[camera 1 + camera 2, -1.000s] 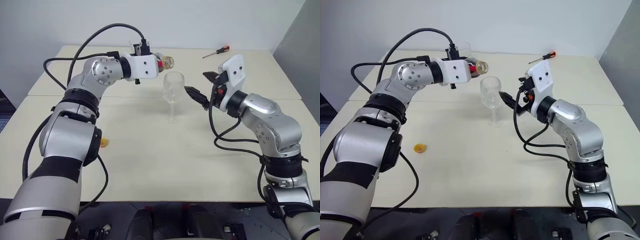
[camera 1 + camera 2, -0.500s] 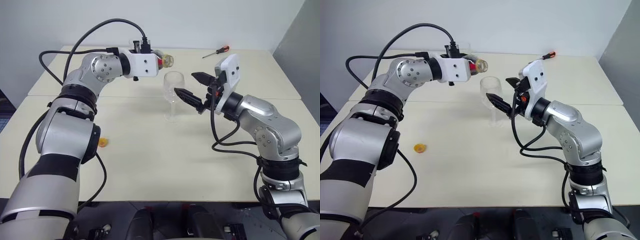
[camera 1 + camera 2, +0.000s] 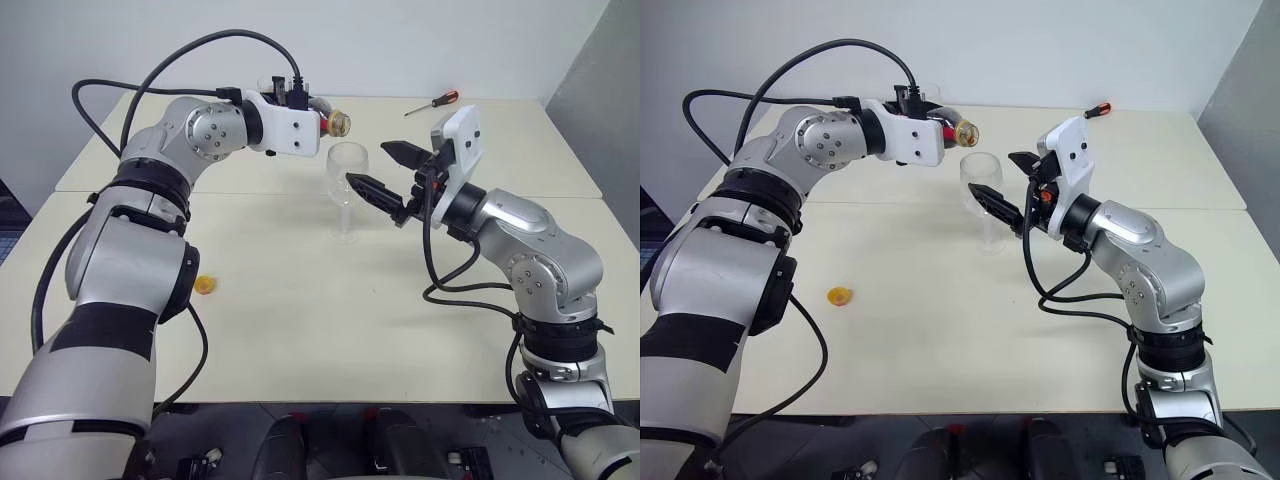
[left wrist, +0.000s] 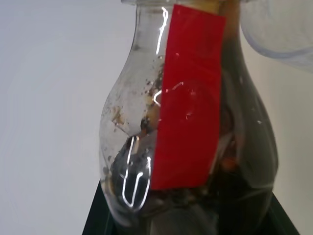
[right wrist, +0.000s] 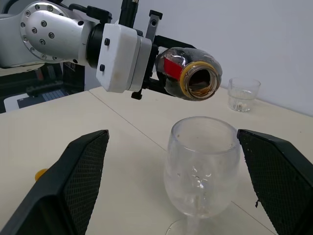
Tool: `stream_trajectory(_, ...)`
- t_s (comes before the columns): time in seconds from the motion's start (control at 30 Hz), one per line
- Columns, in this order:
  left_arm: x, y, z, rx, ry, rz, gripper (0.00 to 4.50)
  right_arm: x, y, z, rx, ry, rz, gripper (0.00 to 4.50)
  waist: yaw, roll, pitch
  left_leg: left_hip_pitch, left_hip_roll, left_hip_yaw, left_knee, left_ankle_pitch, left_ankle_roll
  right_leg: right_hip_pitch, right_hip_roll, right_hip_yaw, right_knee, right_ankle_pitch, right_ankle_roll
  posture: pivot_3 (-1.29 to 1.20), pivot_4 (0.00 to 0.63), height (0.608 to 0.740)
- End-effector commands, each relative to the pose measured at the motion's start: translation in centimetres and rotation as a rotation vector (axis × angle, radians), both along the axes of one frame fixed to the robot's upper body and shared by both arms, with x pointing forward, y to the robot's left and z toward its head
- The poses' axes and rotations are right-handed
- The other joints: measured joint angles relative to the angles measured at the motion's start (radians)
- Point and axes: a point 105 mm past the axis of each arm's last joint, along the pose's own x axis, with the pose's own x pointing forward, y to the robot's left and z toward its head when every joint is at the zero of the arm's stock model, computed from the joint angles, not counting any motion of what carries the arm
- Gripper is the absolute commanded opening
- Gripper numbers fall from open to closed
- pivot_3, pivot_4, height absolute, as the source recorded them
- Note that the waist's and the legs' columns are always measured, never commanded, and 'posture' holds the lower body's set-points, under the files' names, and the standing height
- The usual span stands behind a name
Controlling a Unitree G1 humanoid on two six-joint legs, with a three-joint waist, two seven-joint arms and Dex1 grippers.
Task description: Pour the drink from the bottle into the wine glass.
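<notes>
The bottle point(image 3: 336, 123) lies nearly level in the air, its open orange-rimmed mouth pointing toward and a little above the rim of the wine glass point(image 3: 346, 176). My left gripper point(image 3: 320, 122) is shut on the bottle's body. The red label point(image 4: 188, 98) and the dark drink point(image 4: 244, 166) show close up in the left wrist view. The wine glass stands upright on the table and looks empty point(image 5: 203, 164). My right gripper point(image 3: 386, 171) is open just right of the bowl. In the right wrist view the glass stands between and just beyond its fingers, apart from both.
An orange cap point(image 3: 206, 285) lies on the cream table point(image 3: 300, 330) to the near left. A short clear tumbler point(image 5: 243, 94) stands behind the glass. A red-handled screwdriver point(image 3: 433, 103) rests at the far right. The table's far edge meets a wall.
My right gripper has moved left, closer to the glass bowl, then held still. The left wrist has rolled, turning the bottle slightly while staying above the glass.
</notes>
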Motion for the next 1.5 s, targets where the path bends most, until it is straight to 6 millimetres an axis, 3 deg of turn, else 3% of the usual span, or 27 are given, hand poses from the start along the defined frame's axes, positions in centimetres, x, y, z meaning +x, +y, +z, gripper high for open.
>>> stream_trajectory(0.03, -0.4, -0.1, 3.2, -0.011, -0.104, -0.014, 1.31, -0.5, -0.3, 1.4, 0.029, -0.062, -0.006, 4.5, 0.0, 0.0, 0.0, 0.0, 0.0, 0.0, 0.0, 0.0, 0.0, 0.0, 0.0, 0.0, 0.0, 0.0, 0.0, 0.0, 0.15, 0.74)
stream_trajectory(1.5, -0.3, 0.3, 4.5, 0.065, -0.179, 0.028, 1.31, 0.2, -1.0, 1.2, 0.033, -0.044, -0.051, 4.5, 0.0, 0.0, 0.0, -0.005, 0.0, -0.002, 0.008, 0.0, 0.0, -0.001, 0.0, -0.002, 0.002, 0.0, 0.0, 0.0, 0.15, 0.74)
